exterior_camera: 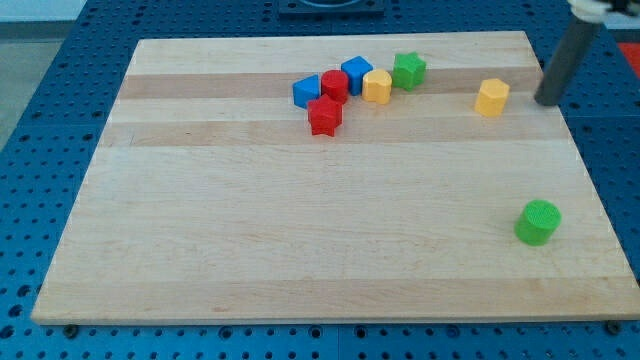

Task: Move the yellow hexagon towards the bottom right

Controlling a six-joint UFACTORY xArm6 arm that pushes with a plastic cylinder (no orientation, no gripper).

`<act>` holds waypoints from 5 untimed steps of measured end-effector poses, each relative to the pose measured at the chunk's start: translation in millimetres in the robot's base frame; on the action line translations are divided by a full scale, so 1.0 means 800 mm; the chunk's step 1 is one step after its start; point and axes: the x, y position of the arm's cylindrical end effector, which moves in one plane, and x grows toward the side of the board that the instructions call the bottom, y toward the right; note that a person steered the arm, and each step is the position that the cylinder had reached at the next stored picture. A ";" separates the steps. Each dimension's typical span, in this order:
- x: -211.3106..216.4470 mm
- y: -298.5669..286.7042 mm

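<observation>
Rod [565, 55] top cropped; my tip [547, 101] visible

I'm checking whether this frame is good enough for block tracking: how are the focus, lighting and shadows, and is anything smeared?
Camera view: the blocks are sharp, such as the yellow hexagon and the green cylinder; the lighting is even and soft, with only faint short shadows under the blocks and no glare on the board; the rod looks slightly soft, and my tip sits just right of the hexagon, apart from it.
</observation>
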 end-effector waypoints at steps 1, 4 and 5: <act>-0.007 -0.100; 0.082 -0.116; 0.056 -0.132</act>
